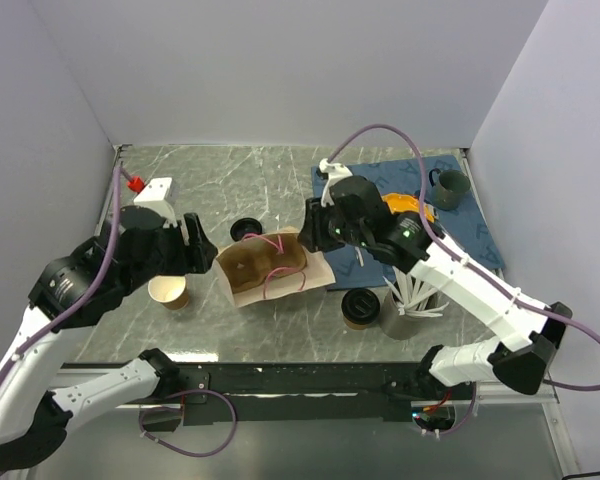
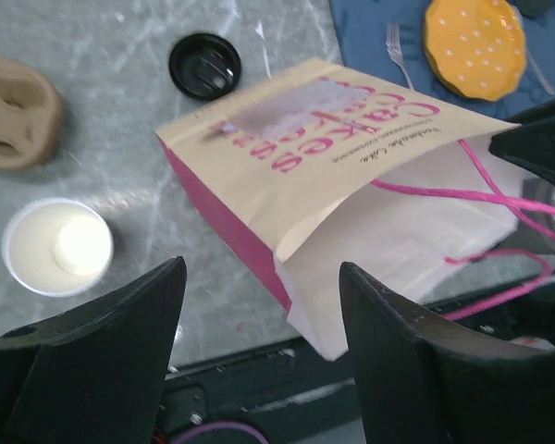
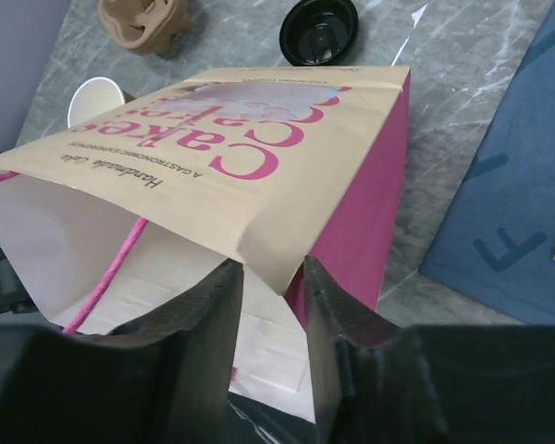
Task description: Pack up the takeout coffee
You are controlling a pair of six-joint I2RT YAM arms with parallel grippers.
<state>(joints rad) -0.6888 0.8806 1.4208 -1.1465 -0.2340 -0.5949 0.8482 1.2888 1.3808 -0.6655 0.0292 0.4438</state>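
Top external view: a grey marbled table (image 1: 280, 170) is seen from above, with a brown paper bag (image 1: 265, 265) at its middle, its mouth open and its pink handles showing. The takeout coffee (image 1: 360, 308), a small brown cup under a black lid, is seen standing on the table to the near right of the bag, outside it and just beside a holder of white cutlery (image 1: 412, 302). It is gripped by neither arm and is not seen in either wrist view.

The right gripper (image 1: 315, 232) is placed at the bag's right edge. In the right wrist view its fingers (image 3: 203, 342) are slightly parted, and the rim of the bag's mouth is loose between them.

The left gripper (image 1: 198, 250) is held at the bag's left side. In the left wrist view its fingers (image 2: 102, 351) are spread wide and nothing is held between them; the bag's printed face is seen beyond them.

An open cup (image 1: 168, 292) with a cream inside is set to the near left of the bag. A loose black lid (image 1: 246, 228) lies at the bag's far side. A blue mat (image 1: 480, 235) on the far right carries an orange plate (image 1: 405, 205) and a dark mug (image 1: 448, 188).
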